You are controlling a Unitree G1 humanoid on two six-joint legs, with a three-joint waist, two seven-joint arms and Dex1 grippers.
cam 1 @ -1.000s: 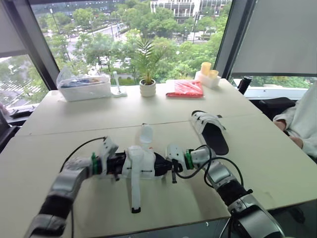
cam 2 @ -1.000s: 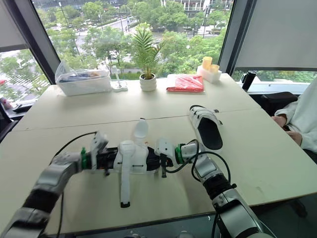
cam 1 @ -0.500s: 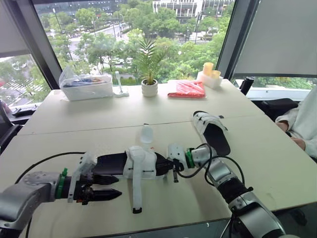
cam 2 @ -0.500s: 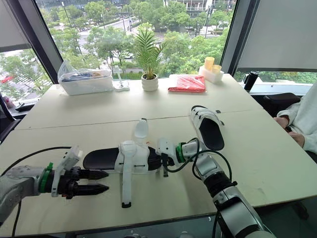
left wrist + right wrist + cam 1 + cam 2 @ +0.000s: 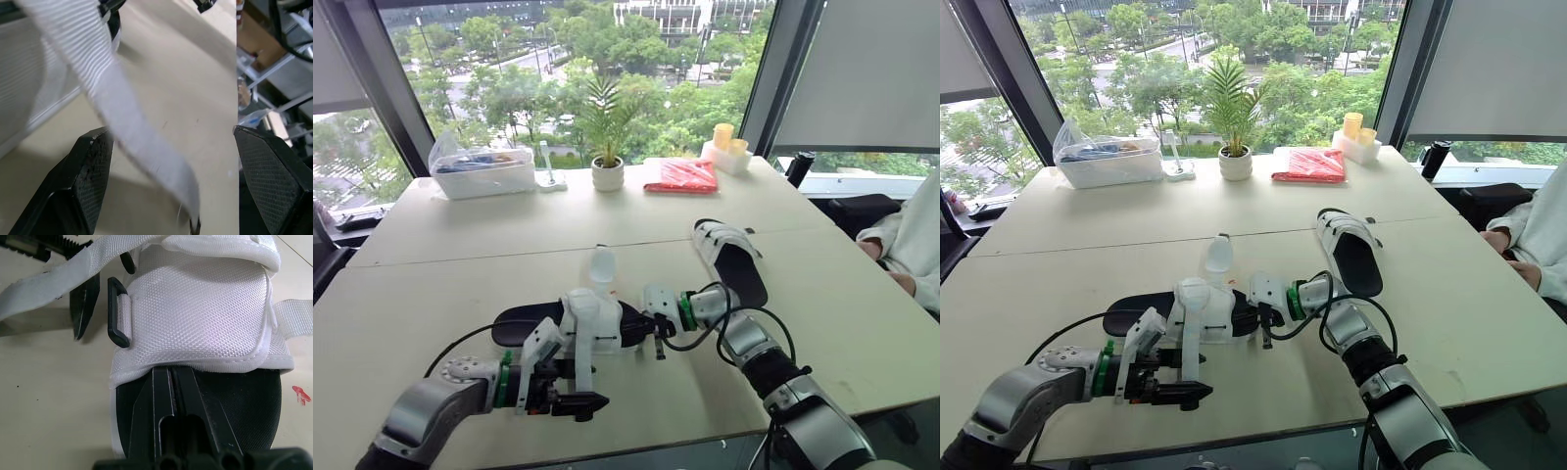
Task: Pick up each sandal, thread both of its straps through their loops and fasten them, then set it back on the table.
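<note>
A sandal with a black sole and a white upper lies in the middle of the table. Its long white strap hangs loose toward the front edge. My left gripper stands open around the end of this strap, with one finger on each side and neither pressing it. My right gripper is shut on the sandal's toe end, just below the white upper and its black loop. The second sandal lies flat at the right, untouched.
Along the far edge stand a clear plastic box, a potted plant, a red packet and yellow cups. A person's sleeve rests at the right edge. The middle sandal's second strap sticks out just behind it.
My left gripper let go of the sandal's heel, opened, drew back to the left, then came in around the loose strap's end. The right gripper kept its hold.
</note>
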